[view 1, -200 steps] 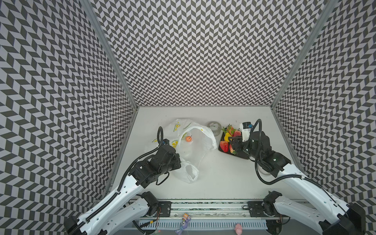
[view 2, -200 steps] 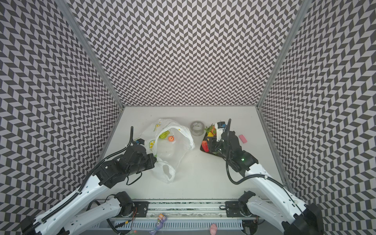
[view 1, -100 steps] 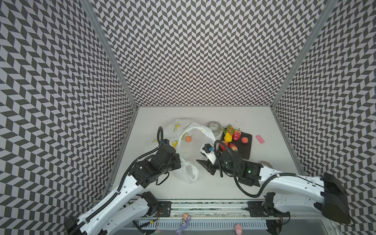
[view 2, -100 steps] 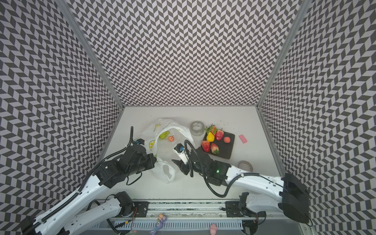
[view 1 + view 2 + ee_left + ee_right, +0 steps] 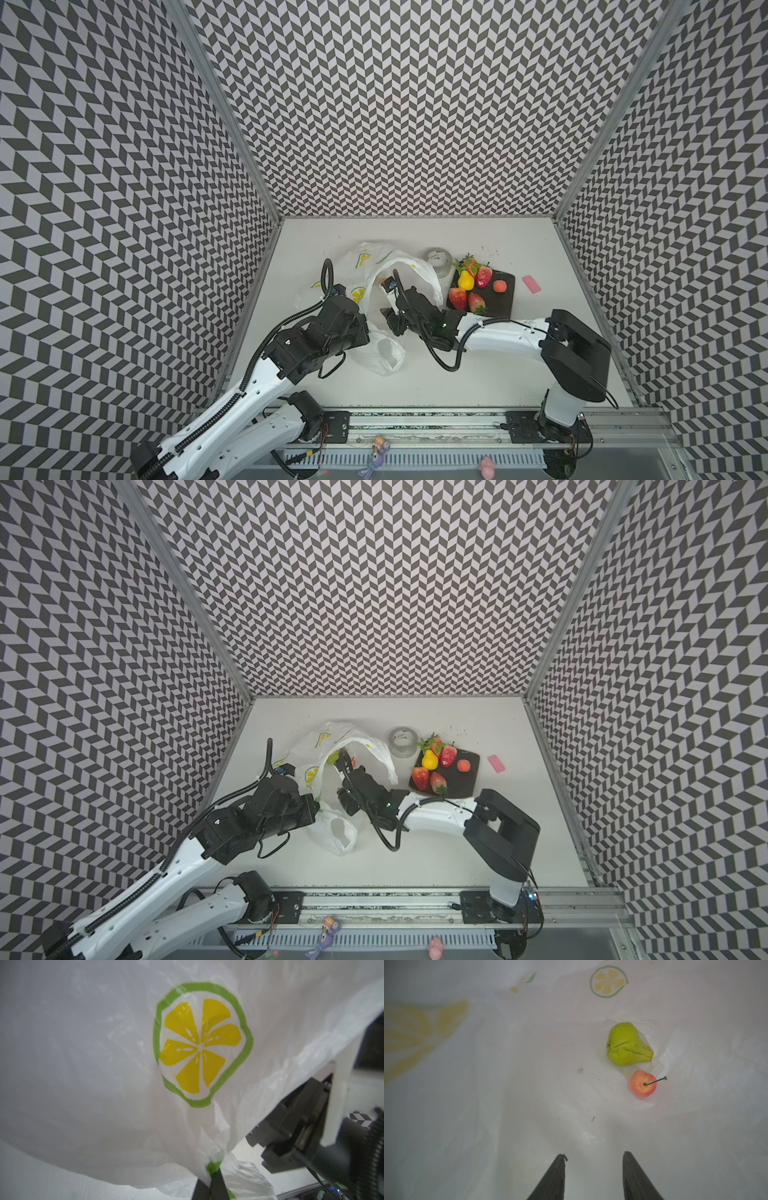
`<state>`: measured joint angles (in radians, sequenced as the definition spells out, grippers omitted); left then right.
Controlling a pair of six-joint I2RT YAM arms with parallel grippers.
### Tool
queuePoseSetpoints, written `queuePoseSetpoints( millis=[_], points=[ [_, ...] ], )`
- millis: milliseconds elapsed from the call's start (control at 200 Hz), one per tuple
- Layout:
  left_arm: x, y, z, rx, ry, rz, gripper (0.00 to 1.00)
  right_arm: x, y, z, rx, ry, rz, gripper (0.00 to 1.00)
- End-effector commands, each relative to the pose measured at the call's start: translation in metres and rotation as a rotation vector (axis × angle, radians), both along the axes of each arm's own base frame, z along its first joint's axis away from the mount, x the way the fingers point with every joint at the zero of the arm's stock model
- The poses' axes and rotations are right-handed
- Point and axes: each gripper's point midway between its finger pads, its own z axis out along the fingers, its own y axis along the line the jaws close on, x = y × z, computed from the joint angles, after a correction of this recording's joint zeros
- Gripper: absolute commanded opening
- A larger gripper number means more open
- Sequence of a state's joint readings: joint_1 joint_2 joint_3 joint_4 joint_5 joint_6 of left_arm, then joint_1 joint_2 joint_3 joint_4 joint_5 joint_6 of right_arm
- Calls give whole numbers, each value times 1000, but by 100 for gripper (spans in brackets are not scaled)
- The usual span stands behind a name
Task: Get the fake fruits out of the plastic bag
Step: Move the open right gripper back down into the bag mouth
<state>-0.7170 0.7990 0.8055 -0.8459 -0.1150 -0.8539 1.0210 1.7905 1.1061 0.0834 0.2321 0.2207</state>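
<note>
My left jaws are clamped on a bunched edge of the bag (image 5: 83, 1064), which lies on the bench (image 5: 519, 374). My right jaws stand apart and empty inside the bag's mouth. Ahead of them, in the bag, lie a green fruit (image 5: 627, 1045) and a small red fruit (image 5: 642, 1086), just beside each other. Other fruits (image 5: 484, 276) sit on the black tray (image 5: 505, 305) near the bag.

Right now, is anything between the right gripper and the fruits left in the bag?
Nothing visible. In the right wrist view the open right gripper faces the green fruit and the small orange-red fruit across bare plastic bag lining. The left gripper pinches the bag's edge.
</note>
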Motion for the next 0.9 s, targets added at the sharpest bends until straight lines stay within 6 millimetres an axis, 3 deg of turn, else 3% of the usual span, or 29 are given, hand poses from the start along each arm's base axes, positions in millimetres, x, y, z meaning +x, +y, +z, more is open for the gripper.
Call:
queuePoseSetpoints(
  millis=[0,315,896],
  points=[
    [2,2,7,-1,-5,10,0,23,0,-5,127,98,-155,46],
    [2,-5,10,-11,-9,-23,0,62,5,-33,314,305,-337,51],
    [-3,-20,7,-40,-3,-128,0,106,3,-48,503,446,-576,65]
  ],
)
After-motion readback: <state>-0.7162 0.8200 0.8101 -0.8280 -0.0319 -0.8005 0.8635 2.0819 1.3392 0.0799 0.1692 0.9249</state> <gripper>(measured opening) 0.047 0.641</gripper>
